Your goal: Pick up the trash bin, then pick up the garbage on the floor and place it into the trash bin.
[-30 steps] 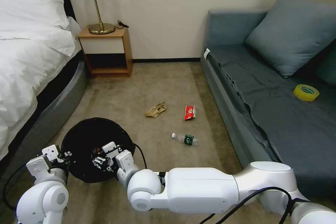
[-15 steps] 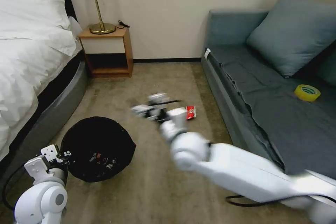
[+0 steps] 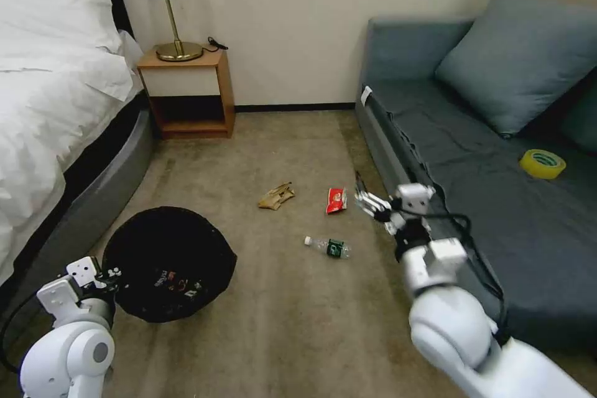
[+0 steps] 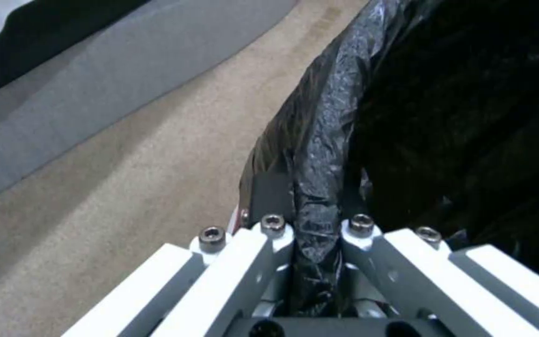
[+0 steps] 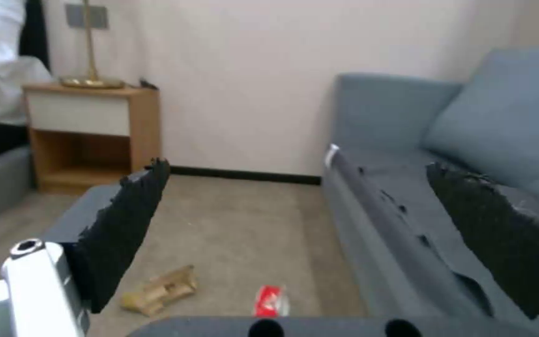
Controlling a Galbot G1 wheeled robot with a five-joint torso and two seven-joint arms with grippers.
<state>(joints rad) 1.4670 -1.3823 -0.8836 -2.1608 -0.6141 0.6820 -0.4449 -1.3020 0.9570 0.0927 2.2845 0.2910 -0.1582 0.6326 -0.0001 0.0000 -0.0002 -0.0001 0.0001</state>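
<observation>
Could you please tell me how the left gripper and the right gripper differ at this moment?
The left gripper is shut on the trash bin, pinching its bag-covered rim; the right gripper is open and holds nothing. The left gripper sits low at the bin beside the bed; the right gripper hangs above the carpet by the sofa, close to the red-white wrapper. Both are white.

no legible text, labels unreadable
</observation>
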